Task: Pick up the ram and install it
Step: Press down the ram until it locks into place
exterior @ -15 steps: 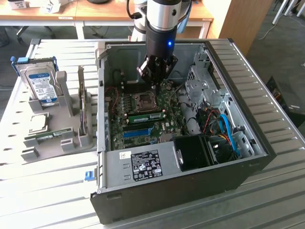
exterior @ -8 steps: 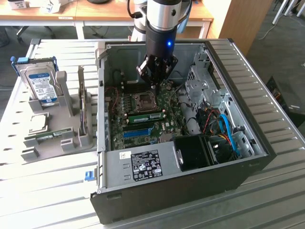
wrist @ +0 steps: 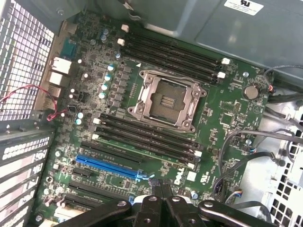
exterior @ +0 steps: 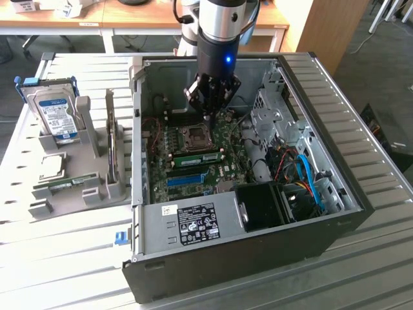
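Inside the open black computer case (exterior: 258,258), the clenched, empty gripper (exterior: 208,117) hovers over the motherboard's socket (exterior: 193,135), hiding slots behind it, near the seated long green ram stick (exterior: 195,157).

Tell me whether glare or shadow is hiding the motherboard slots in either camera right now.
Exterior view: strong light washes out the slatted table at that view's left, while the motherboard lies in shade inside the case. Wrist view: the board is evenly lit, the black memory slots read plainly, and glare whitens the mesh panel.
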Controlling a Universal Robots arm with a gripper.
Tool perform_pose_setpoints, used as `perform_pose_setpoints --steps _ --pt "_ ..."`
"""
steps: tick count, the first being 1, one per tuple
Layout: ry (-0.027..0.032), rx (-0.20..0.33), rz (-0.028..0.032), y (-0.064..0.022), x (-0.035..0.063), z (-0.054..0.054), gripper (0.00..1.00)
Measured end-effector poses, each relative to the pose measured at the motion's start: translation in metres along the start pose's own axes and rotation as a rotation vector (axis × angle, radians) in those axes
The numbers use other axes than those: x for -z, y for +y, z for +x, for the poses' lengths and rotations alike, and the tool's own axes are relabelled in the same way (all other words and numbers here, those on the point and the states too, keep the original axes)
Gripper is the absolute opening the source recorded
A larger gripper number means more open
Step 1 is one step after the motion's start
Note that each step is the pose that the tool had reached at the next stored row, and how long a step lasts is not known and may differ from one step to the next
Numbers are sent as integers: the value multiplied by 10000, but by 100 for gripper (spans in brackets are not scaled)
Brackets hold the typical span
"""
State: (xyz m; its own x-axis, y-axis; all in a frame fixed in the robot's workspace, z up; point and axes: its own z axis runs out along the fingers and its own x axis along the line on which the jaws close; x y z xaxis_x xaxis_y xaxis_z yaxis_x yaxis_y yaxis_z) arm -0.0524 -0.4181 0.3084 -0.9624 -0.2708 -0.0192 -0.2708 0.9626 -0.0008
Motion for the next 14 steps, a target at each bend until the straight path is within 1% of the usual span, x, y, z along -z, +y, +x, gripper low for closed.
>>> perform_pose_setpoints --steps 6,7,14 --pt "127 -267 -30 0 0 0 11" --pt "139 -279 -34 0 0 1 11" --pt "139 -288 -34 0 0 0 11"
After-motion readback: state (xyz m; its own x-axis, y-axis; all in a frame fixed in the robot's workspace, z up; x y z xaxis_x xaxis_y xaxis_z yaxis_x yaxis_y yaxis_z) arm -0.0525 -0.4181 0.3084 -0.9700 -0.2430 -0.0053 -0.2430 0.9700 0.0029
